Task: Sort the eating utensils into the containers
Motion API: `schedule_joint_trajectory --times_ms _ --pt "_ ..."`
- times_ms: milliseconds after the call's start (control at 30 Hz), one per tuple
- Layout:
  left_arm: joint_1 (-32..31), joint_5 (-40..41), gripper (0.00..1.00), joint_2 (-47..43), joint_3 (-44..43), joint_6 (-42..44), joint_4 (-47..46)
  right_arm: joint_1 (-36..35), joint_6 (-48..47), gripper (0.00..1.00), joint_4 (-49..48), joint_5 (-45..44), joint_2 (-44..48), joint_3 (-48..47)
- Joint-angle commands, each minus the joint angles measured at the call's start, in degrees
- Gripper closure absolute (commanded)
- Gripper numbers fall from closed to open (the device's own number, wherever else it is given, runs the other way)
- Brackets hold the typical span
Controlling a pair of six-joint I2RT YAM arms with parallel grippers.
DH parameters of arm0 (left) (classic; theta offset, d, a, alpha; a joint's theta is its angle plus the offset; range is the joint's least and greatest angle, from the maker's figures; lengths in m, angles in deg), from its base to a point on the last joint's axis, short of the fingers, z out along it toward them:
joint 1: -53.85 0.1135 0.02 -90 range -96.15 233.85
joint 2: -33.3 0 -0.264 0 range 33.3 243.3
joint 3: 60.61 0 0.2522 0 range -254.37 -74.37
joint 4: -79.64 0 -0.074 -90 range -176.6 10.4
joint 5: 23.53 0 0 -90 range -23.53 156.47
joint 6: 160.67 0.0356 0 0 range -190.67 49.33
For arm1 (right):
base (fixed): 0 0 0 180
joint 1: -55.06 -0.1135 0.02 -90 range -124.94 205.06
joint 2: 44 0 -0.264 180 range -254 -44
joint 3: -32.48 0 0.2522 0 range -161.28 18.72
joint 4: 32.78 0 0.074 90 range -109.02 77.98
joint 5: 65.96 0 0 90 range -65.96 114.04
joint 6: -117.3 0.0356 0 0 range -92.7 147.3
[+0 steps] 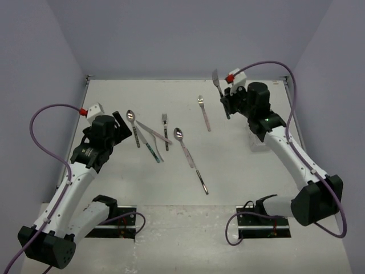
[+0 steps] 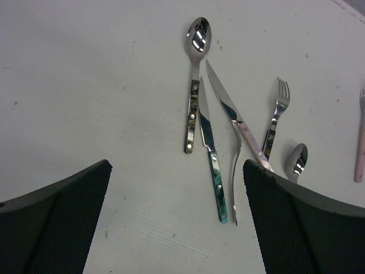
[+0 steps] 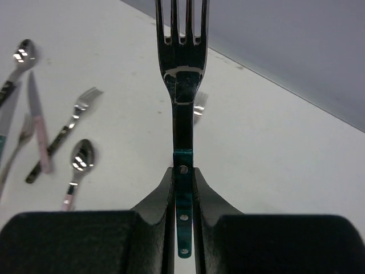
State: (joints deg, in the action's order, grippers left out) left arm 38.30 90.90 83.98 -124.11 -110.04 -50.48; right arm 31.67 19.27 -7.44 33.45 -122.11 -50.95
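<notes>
My right gripper (image 1: 226,100) (image 3: 183,178) is shut on the teal handle of a fork (image 1: 216,78) (image 3: 183,74) and holds it above the table at the back right, tines pointing away. My left gripper (image 1: 121,122) (image 2: 177,166) hangs open over bare table, just short of a teal-handled knife (image 2: 217,180) (image 1: 151,149). Near that knife lie a dark-handled spoon (image 2: 197,35) (image 1: 131,116), a pink-handled knife (image 2: 234,112) (image 1: 155,132), a dark-handled fork (image 2: 277,105) (image 1: 165,124) and a pink-handled spoon (image 1: 179,135) (image 3: 81,156). A pale container (image 1: 255,144) shows partly under the right arm.
A pink-handled fork (image 1: 204,113) lies alone at the back centre. A slim dark utensil (image 1: 201,180) lies nearer the front, past the pink spoon's handle. Grey walls close in the table on the left, the back and the right.
</notes>
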Motion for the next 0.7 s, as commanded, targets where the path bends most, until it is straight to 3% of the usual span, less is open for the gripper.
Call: schedule_joint_trajectory --times_ms 0,200,433,533,667 --pt "-0.2 -1.4 0.0 1.1 0.2 1.1 -3.5 7.6 -4.5 1.0 -11.1 5.4 6.8 7.2" --pt "-0.2 -2.5 0.0 2.4 0.0 1.4 -5.3 19.7 -3.0 1.0 -17.1 2.6 15.6 15.3" --pt "-0.2 -3.7 0.0 3.7 -0.3 2.0 -6.5 31.8 2.6 1.0 -26.9 3.0 18.5 24.7" --pt "-0.2 -3.7 0.0 3.8 -0.4 1.9 -6.7 33.9 3.4 0.99 -30.1 5.8 16.6 26.9" --pt "-0.2 -3.5 0.0 4.0 -0.4 2.0 -6.5 33.9 -4.8 0.98 -39.1 11.7 15.7 34.3"
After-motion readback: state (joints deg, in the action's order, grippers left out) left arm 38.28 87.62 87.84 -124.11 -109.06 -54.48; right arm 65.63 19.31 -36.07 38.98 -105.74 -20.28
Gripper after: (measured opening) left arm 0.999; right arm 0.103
